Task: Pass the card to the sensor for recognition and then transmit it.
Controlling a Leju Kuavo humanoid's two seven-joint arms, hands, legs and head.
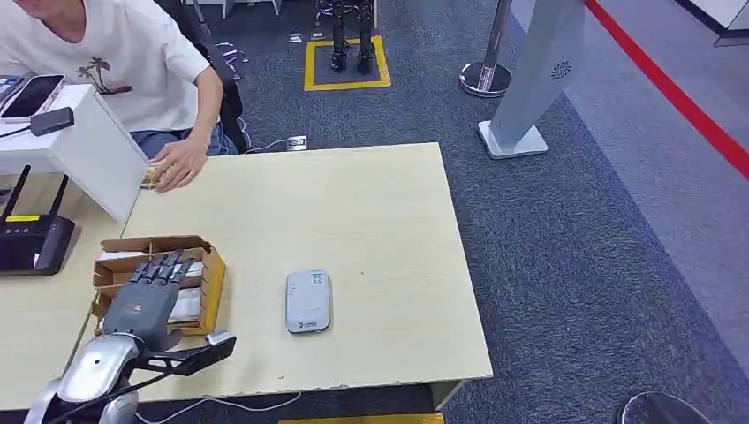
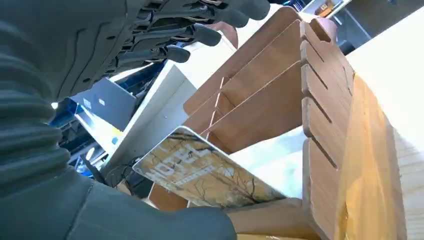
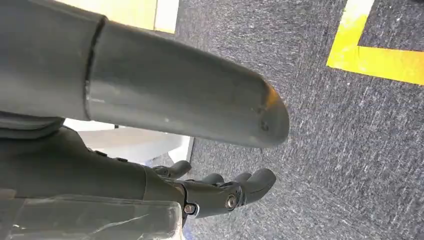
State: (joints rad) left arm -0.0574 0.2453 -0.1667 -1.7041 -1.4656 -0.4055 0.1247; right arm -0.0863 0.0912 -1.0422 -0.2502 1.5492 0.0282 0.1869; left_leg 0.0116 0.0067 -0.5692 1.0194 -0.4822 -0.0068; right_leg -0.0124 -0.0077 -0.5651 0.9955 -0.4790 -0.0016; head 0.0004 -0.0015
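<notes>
- The left hand (image 1: pixel 150 291) sits at the lower left of the head view, reaching over the wooden card holder (image 1: pixel 212 281) with its fingers (image 1: pixel 168 265) stretched forward over the slots.
- In the left wrist view the left hand's thumb and palm lie under a card (image 2: pixel 200 172) printed with bare trees and pale lettering, which stands tilted at the near end of the holder. The fingers are extended above it and apart from it, so I cannot tell whether the card is pinched or merely leaning in its slot.
- The card reader (image 1: pixel 308 301), a small grey sensor box, lies flat on the pale wooden table (image 1: pixel 371 203) just right of the holder, low in the head view's centre.
- The right hand (image 3: pixel 220 192) hangs over dark grey carpet (image 3: pixel 325 150); its fingers are open and extended and hold nothing.
- A person in a white T-shirt (image 1: pixel 115 62) sits at the upper left of the head view, one hand (image 1: pixel 178 164) resting on the table's far left corner.
- A black router (image 1: pixel 31 243) stands at the left edge.
</notes>
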